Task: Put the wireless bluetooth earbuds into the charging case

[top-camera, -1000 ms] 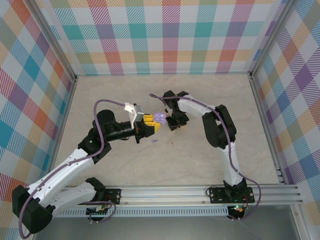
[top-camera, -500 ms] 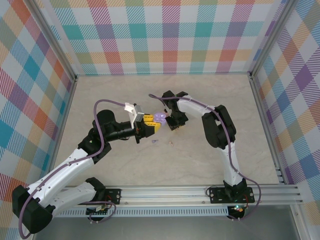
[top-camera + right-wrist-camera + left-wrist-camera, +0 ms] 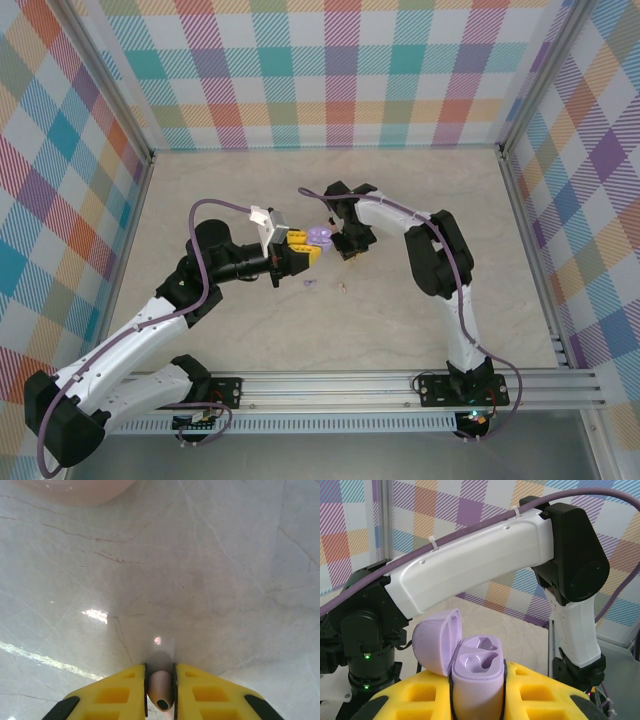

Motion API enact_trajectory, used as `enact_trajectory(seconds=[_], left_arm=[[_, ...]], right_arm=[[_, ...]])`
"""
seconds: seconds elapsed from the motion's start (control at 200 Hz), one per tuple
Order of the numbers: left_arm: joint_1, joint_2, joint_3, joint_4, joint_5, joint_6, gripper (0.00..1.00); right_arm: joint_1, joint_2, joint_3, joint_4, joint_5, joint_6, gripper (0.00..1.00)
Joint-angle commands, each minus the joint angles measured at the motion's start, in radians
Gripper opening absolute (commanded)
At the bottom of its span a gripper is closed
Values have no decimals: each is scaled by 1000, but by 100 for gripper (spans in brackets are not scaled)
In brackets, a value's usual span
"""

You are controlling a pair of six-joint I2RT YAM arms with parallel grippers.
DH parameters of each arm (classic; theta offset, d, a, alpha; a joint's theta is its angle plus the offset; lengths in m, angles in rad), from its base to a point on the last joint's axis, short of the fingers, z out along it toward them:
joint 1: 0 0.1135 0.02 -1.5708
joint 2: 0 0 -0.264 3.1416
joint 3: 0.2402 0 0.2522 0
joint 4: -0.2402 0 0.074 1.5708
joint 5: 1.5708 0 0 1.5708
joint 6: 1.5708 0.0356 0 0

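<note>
My left gripper [image 3: 477, 695] is shut on the purple charging case [image 3: 476, 667], which stands upright between the yellow fingers [image 3: 545, 690]. Its lid [image 3: 436, 640] hangs open to the left and both sockets look empty. In the top view the case [image 3: 320, 236] sits mid-table with my left gripper [image 3: 303, 250] to the left of it. My right gripper [image 3: 347, 248] is just right of the case, low over the table. Its jaws [image 3: 160, 682] are shut on a pale pinkish-beige earbud [image 3: 161, 694]. A purple earbud [image 3: 309, 284] and a pale earbud [image 3: 342, 289] lie on the table in front of the case.
A pale pink rounded object [image 3: 75, 489] lies on the marble table [image 3: 225, 580] ahead of the right gripper. Checked walls [image 3: 330, 80] close the table at the back and sides. The metal rail [image 3: 380, 385] with the arm bases runs along the near edge.
The right gripper's jaws have closed onto the pale earbud. The left arm and the case have stayed still.
</note>
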Motion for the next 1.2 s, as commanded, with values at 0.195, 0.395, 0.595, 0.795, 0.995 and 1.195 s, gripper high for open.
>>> enact_trajectory(seconds=[0.195, 0.395, 0.595, 0.795, 0.995, 1.195], left_arm=[[-15, -15, -16, 1, -25, -12, 13], [-16, 17, -9, -32, -102, -24, 12], [-14, 81, -9, -48, -187, -63, 12], [-6, 158, -17, -27, -205, -92, 12], [36, 236, -26, 25, -196, -175, 11], [53, 302, -32, 130, -146, -239, 11]], right_arm=[[-92, -38, -126, 89, -42, 75, 17], [-171, -107, -235, 203, -216, 125, 17], [-252, -179, -350, 331, -392, 167, 17], [-331, -269, -472, 463, -562, 207, 16], [-385, -395, -576, 571, -705, 248, 17], [-393, -560, -644, 642, -780, 297, 17]])
